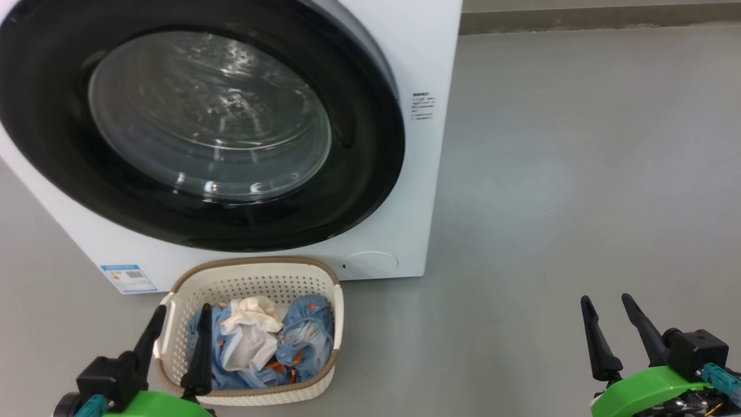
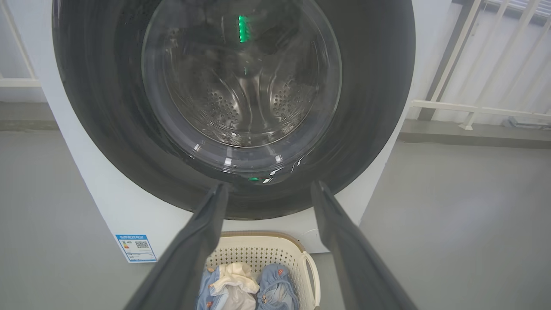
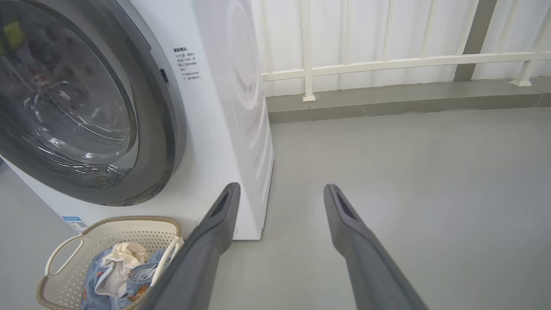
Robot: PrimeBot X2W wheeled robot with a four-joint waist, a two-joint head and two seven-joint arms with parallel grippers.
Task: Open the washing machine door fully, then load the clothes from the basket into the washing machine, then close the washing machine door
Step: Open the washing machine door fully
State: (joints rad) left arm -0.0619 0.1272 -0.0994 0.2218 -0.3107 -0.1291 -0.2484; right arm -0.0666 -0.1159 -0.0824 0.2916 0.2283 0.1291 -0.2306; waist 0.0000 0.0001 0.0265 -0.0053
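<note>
White railing (image 3: 387,64) behind washing machine (image 3: 224,107), wrist views; head view, grey floor (image 1: 579,174).

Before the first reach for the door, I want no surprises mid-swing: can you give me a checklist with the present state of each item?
1. Left end effector open and empty: ok.
2. Right end effector open and empty: ok.
3. Washing machine door open for loading: not ok, it looks shut.
4. Clothes all in the basket: ok, blue and cream pieces inside.
5. Basket out of the door's swing: cannot tell; it stands close in front of the washing machine, below the door.
6. Grip point on the door located: cannot tell; no handle is plain.
</note>
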